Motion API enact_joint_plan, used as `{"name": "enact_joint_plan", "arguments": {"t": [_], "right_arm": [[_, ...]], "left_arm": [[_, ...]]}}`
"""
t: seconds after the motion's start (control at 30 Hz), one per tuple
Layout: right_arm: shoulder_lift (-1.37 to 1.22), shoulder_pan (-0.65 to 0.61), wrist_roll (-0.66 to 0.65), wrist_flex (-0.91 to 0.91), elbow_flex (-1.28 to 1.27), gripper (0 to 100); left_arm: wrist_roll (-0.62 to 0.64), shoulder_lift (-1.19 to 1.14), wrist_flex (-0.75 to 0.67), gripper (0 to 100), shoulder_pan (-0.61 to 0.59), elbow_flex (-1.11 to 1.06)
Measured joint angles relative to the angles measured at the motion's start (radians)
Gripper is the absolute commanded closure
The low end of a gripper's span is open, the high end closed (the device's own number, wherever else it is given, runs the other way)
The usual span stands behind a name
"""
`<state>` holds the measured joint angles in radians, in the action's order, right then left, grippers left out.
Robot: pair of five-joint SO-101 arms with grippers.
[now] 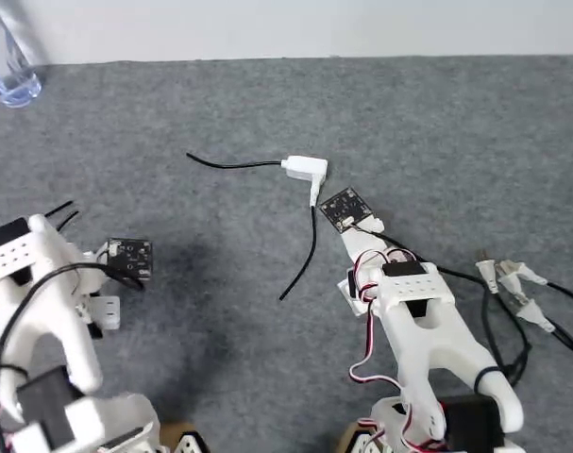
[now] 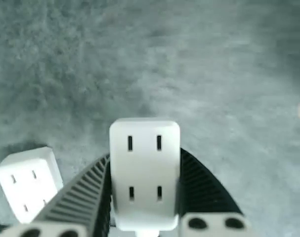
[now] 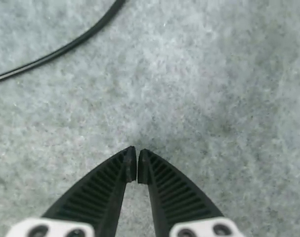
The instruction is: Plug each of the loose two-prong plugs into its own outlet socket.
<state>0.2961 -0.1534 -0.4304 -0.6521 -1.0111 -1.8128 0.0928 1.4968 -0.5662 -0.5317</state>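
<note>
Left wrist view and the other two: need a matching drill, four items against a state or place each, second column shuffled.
Column one:
1. left gripper
2. right gripper
3. second outlet block
4. loose plugs

Column two:
A. lying on the grey mat to the right of the right arm
B. shut on a white outlet block
C. shut, nothing between the fingers
D. lying on the mat beside the held block

Pairs: 1-B; 2-C; 3-D; 4-A
</note>
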Motion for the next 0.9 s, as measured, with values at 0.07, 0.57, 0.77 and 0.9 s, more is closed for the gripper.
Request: {"name": "enact_joint_plan", "arguments": {"t": [0.07,0.57,0.77,0.9], "right_arm": [[0.000,0.000,-0.002,0.000,0.000,99.0],[0.000,0.000,-0.002,0.000,0.000,99.0],[0.000,0.064,0.011,0.000,0.000,99.0],[0.000,0.110,0.037,0.000,0.000,99.0]], "left_arm": [[0.000,0.058,0.066,99,0.014,0.003],[0.233,0.212,0.130,99,0.519,-0.023],[0.605,0.218,-0.064,99,0.810,-0.152],[0.836,0.221,-0.235,99,1.005,-0.265]]}}
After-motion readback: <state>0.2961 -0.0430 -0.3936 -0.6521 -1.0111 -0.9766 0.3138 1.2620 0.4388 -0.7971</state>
